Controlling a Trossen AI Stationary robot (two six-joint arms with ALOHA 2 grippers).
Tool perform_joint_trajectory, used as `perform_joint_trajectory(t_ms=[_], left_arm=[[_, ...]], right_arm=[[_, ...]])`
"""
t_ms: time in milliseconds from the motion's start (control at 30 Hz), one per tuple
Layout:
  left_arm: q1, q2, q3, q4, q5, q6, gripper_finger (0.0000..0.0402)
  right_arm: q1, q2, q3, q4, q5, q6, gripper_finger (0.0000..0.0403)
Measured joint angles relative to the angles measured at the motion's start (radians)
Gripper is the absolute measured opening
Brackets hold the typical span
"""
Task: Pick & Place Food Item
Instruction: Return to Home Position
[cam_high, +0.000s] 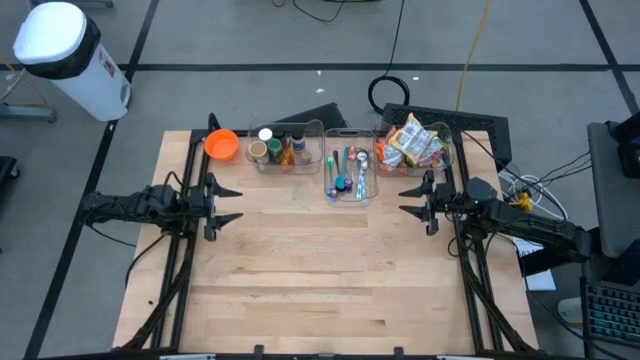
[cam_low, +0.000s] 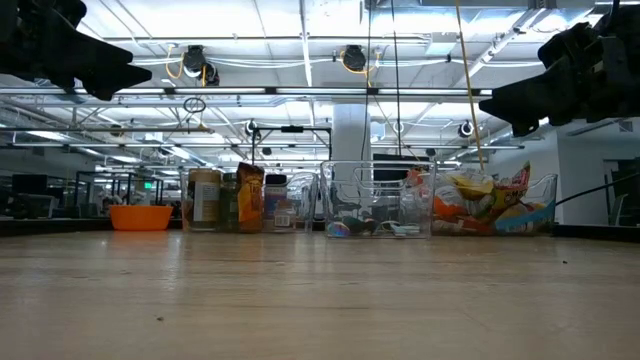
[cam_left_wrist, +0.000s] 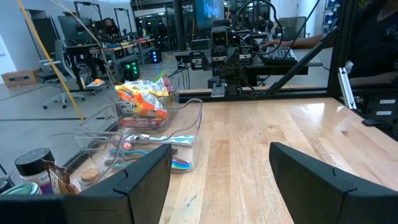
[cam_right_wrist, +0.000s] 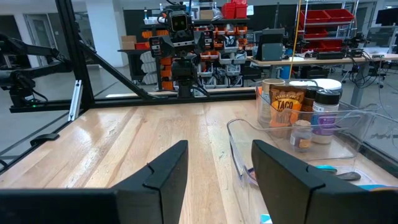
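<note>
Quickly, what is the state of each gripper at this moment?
Left gripper: open, holding nothing.
Right gripper: open, holding nothing.

Pale wooden table (cam_high: 320, 270) (faintly glossy); clear plastic bin (cam_low: 345, 185); shiny snack packets (cam_high: 415, 145).

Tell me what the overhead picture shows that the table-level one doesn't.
Only the high view shows the whole table, left gripper and right gripper open at its sides, and a white canister on the floor. Only the low view shows the ceiling lights and room behind. Both show the orange bowl, jars, snack packets and the center bin holding spoons.
</note>
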Motion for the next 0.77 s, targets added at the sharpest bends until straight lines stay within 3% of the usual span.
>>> perform_joint_trajectory(t_ms=[767], left_arm=[[0.0,0.0,0.0,0.0,0.0,0.0,0.0271]], right_arm=[[0.0,0.0,0.0,0.0,0.0,0.0,0.017]])
